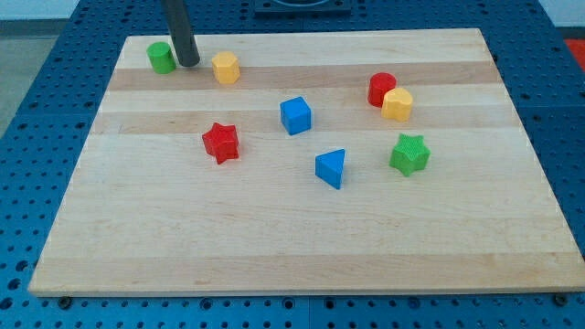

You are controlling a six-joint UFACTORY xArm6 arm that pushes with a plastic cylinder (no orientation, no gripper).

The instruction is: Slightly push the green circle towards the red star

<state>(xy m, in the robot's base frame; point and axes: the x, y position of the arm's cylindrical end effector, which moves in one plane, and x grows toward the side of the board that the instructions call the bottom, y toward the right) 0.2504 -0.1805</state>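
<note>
My tip [188, 64] just right of green circle [162, 58] (top-left corner)

A pale wooden counter [302, 247] filled most of the frame, its planks running left to right in light and slightly darker bands; around it on every side lay a blue surface [32, 110] dotted with rows of small holes; the light was even and soft.
</note>
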